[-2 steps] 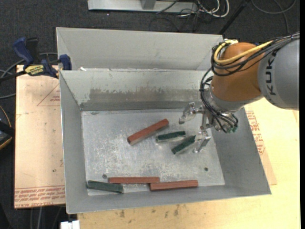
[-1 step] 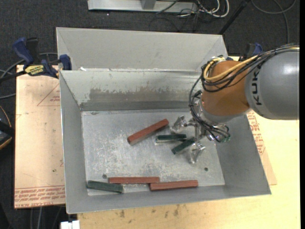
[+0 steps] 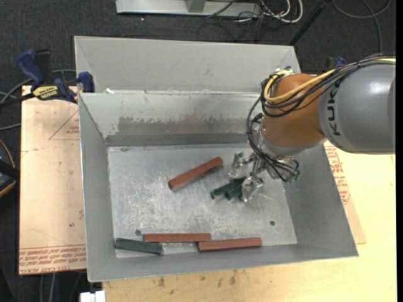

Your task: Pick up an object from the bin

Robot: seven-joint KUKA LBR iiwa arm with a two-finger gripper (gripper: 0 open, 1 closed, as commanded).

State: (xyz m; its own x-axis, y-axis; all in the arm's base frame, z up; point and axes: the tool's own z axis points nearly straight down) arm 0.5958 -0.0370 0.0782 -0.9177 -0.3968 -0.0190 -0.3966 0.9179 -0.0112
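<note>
The step in hand looks like the grasp itself. The gripper (image 3: 247, 184) is down at the floor of the bin (image 3: 145, 200), just right of the slanted bar (image 3: 195, 173); its tip meets the right end of a small green piece (image 3: 223, 192). That piece, the likely target, lies just below the slanted bar's right end, apart from it; its left end rests free on the floor. Whether the gripper is spread or pressed together I cannot tell, because the wrist and its cables cover the tip; nor can I tell whether the green piece sits inside it or only beside it.

If the piece is seated, the next move calls for a firm close and a straight lift; caught at one end, a small uneven piece may pivot or slip out, so the hold wants checking as it rises. If it is only beside the tip, the gripper needs re-centring first.

The bin holds six loose things, none heaped. The slanted bar lies mid-floor with two green pieces by it. Well below the slanted bar, along the front wall, lie a brown bar (image 3: 177, 237) and a second brown bar (image 3: 230, 243), nearly end to end; below and left of the slanted bar a green bar (image 3: 138, 246) lies at the first brown bar's left end.
</note>
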